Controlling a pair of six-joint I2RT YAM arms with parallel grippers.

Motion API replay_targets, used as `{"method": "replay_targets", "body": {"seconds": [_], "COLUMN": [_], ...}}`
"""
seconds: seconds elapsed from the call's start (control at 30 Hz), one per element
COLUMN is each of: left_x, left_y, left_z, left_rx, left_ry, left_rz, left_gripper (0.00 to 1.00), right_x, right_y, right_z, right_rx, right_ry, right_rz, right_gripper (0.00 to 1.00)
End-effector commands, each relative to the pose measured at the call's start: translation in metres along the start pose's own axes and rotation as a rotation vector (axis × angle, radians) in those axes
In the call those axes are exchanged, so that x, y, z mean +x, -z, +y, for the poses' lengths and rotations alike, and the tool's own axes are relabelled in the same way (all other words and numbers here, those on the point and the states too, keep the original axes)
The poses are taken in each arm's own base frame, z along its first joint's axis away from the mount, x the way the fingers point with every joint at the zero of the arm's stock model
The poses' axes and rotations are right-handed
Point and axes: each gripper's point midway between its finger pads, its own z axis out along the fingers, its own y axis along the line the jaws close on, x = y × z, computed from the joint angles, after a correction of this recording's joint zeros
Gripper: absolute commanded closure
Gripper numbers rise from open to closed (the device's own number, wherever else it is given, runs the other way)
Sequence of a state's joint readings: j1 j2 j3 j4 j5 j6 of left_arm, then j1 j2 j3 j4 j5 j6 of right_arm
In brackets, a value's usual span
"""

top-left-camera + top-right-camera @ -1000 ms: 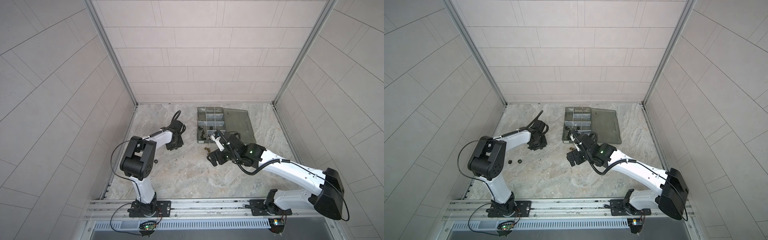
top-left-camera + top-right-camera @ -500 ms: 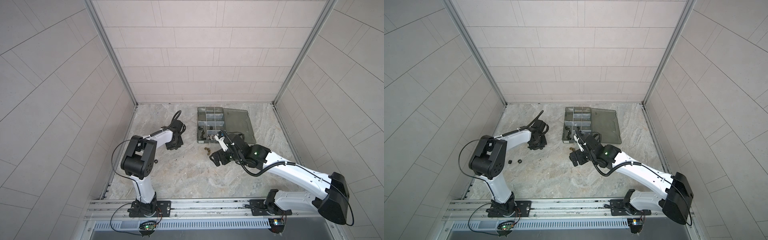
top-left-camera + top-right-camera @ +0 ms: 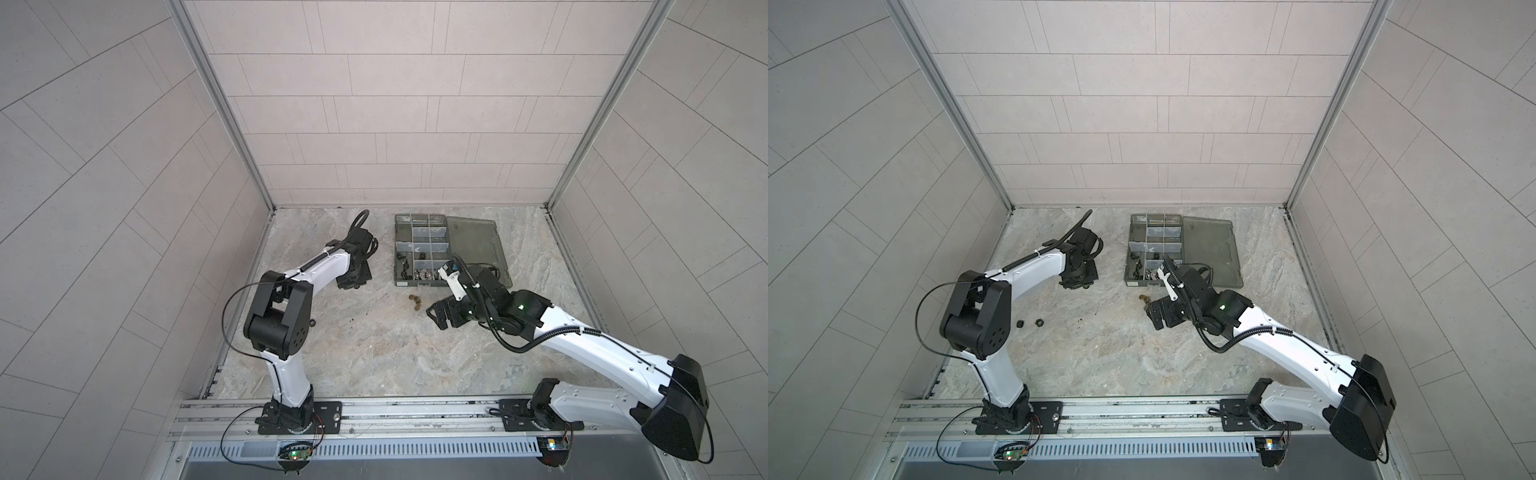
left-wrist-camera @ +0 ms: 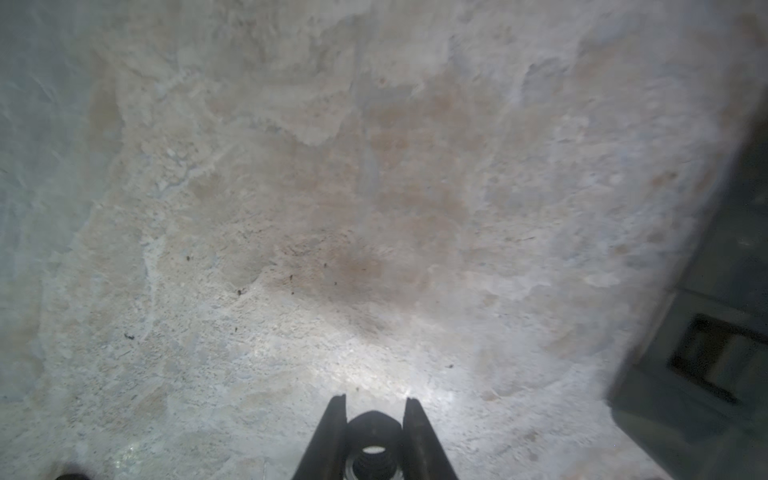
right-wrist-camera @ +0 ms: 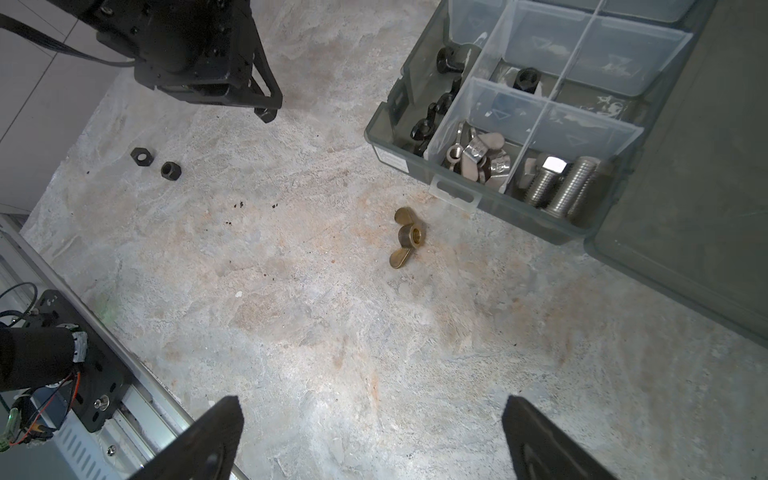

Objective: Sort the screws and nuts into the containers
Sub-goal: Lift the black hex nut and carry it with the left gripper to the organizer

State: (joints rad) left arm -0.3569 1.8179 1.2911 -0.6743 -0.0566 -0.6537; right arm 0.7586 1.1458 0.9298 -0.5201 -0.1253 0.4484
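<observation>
My left gripper [image 4: 375, 401] is shut on a black nut [image 4: 374, 430] just above the floor, left of the organizer box [image 3: 422, 249]; it also shows in the right wrist view [image 5: 266, 114]. My right gripper [image 5: 372, 409] stands open over bare floor, short of a brass wing nut [image 5: 406, 237] lying in front of the box. Two black nuts [image 5: 142, 156] [image 5: 171, 170] lie on the floor near the left arm. The box compartments hold screws [image 5: 557, 183], silver wing nuts [image 5: 478, 153] and black nuts [image 5: 432, 116].
The box lid [image 3: 478, 245] lies open flat to the right of the compartments. Tiled walls close in the floor on three sides. The metal rail [image 3: 374, 415] with both arm bases runs along the front edge. Dark specks [image 5: 239, 204] dot the floor.
The left jaws have closed onto the black nut. The right gripper has drifted slightly to the right, still open.
</observation>
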Motion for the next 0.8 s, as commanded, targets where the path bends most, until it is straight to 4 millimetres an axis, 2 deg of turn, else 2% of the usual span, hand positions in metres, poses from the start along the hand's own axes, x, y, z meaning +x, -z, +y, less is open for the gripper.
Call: {"method": "replay_targets", "body": {"seconds": [0.0, 0.3, 0.77], "left_x": [-0.008, -0.033, -0.061], "left_y": [0.018, 0.031, 0.043], "left_z": [-0.008, -0.054, -0.154], "left_rx": [-0.010, 0.049, 0.194], "left_ry": [-0.028, -0.063, -0.143], "left_rz": [-0.025, -0.064, -0.106], "left_gripper": [0.80, 0.80, 0.79], "right_x": [-0.001, 0.003, 0.011], "right_y": [0.007, 0.014, 0.016], "right_z": [-0.005, -0.022, -0.045], "right_rx": [-0.006, 0.018, 0.046], "right_ry": [-0.009, -0.041, -0.086], "right_rz": [-0.021, -0.021, 0.006], "right_gripper": [0.01, 0.01, 0.01]}}
